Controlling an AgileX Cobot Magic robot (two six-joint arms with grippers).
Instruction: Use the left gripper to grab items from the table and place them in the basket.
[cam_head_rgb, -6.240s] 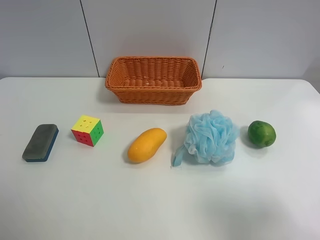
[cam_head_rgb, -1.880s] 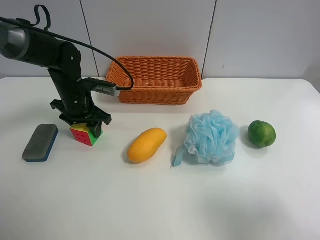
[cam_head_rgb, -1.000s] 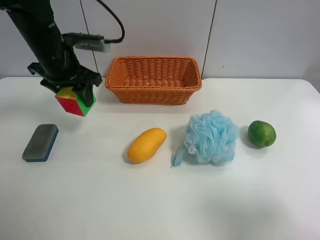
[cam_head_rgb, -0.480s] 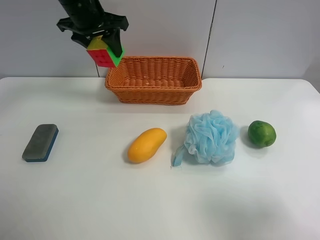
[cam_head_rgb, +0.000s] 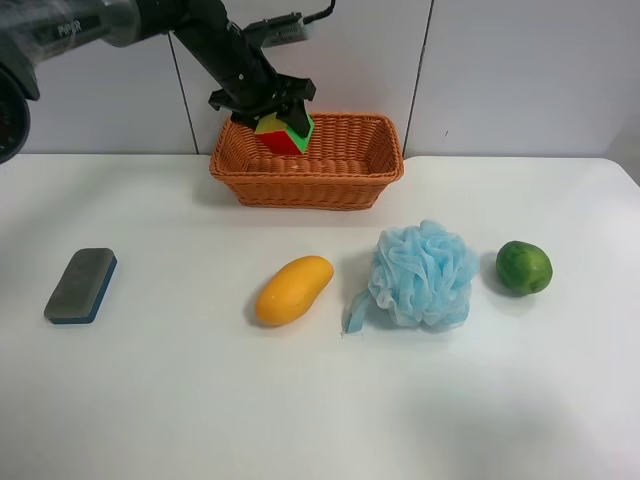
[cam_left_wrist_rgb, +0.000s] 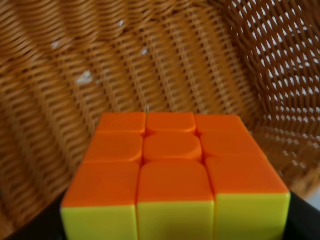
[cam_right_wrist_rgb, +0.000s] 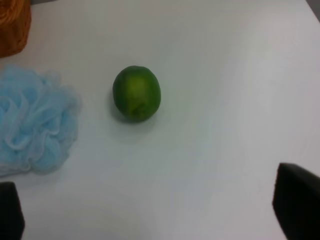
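Well, at the far left of the counter (cam_head_rgb: 200, 400) the eraser (cam_head_rgb: 81, 285) lies flat. It looks stiff and light, and I judge a hold across its narrow width would suit it. Next along, the left fingers (cam_head_rgb: 238, 101) are clenched on the cube (cam_head_rgb: 283, 133), holding it tilted over the left end of the basket (cam_head_rgb: 380, 165). The left wrist view shows woven floor and wall close behind the cube, though I cannot tell whether it touches the weave. The cube is probably hard, light plastic with slick flat faces, so a hold on two opposite faces seems right, and a short drop should not hurt it. Further right, in front of the basket, the mango (cam_head_rgb: 292, 290) lies slanted; it is likely heavier, smooth and apt to roll, so it is best taken across its middle. Just beside it sits the bath pouf (cam_head_rgb: 422, 275), soft and squashy, with a loose tail reaching toward the mango that could snag. The green fruit (cam_head_rgb: 523, 267) sits apart at the right, round and ready to roll. Nothing blocks these items from above; only the basket's wall has to be cleared. The right fingers (cam_right_wrist_rgb: 298, 200) are spread wide with nothing between them, above the counter near the green fruit.
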